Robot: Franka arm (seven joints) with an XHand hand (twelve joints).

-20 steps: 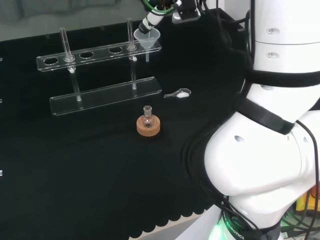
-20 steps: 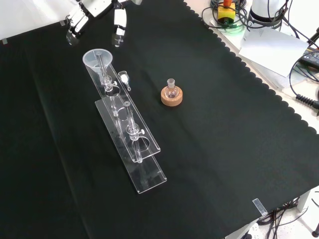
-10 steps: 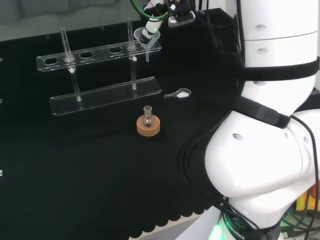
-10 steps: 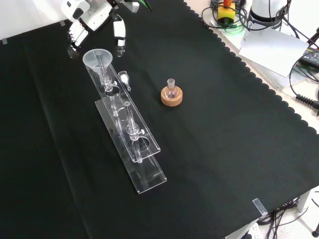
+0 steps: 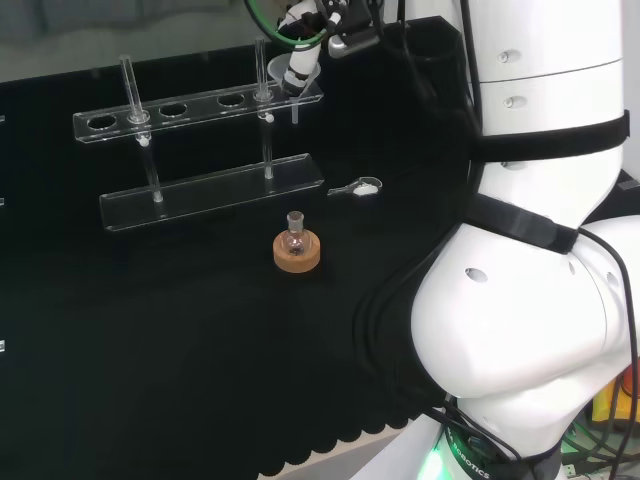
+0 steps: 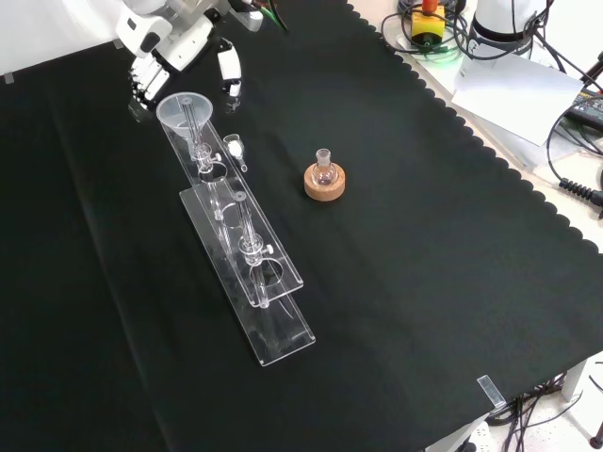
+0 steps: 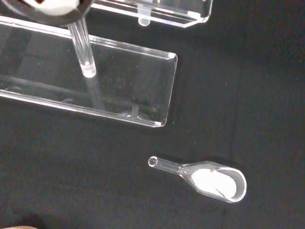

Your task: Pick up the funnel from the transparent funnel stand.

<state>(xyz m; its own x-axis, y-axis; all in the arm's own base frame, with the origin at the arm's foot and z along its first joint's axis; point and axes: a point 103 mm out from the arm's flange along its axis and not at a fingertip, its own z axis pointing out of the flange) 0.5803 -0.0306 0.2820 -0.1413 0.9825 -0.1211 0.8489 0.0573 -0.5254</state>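
Lowered since a second ago, the hand (image 6: 170,52) brackets the funnel (image 6: 185,109) seated in the stand's (image 6: 247,273) end hole (fingers apparently spread, not gripping); next, close around its rim

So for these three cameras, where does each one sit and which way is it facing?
Head view: behind and above the arm's base, looking over the white arm links at the bench; the black and white hand is at the clear plastic funnel.
Front view: opposite side, looking down on the cloth; hand enters from the top.
Wrist view: looks past the palm at the clear scoop of white powder.
Head and front views share the cork ring stand.
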